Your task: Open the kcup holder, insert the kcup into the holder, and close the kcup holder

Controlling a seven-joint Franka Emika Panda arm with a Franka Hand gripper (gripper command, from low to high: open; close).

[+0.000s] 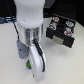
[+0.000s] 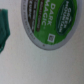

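The kcup holder (image 1: 61,29) is the black boxy block with a pale panel on its front, standing at the exterior view's upper right. The kcup (image 1: 28,64) shows only as a small bright green spot on the white table, right beside my gripper (image 1: 33,64), which is low over the table. In the wrist view the kcup (image 2: 50,21) fills much of the frame, its green "Dark Magic" lid facing the camera, partly cut off by the frame edge. A teal finger (image 2: 4,31) shows at the picture's edge, apart from the cup. Nothing is held between the fingers.
My white arm (image 1: 29,15) rises through the middle of the exterior view and hides the table behind it. The white tabletop (image 1: 10,55) spreads around the gripper. A dark background lies beyond the table's far edge.
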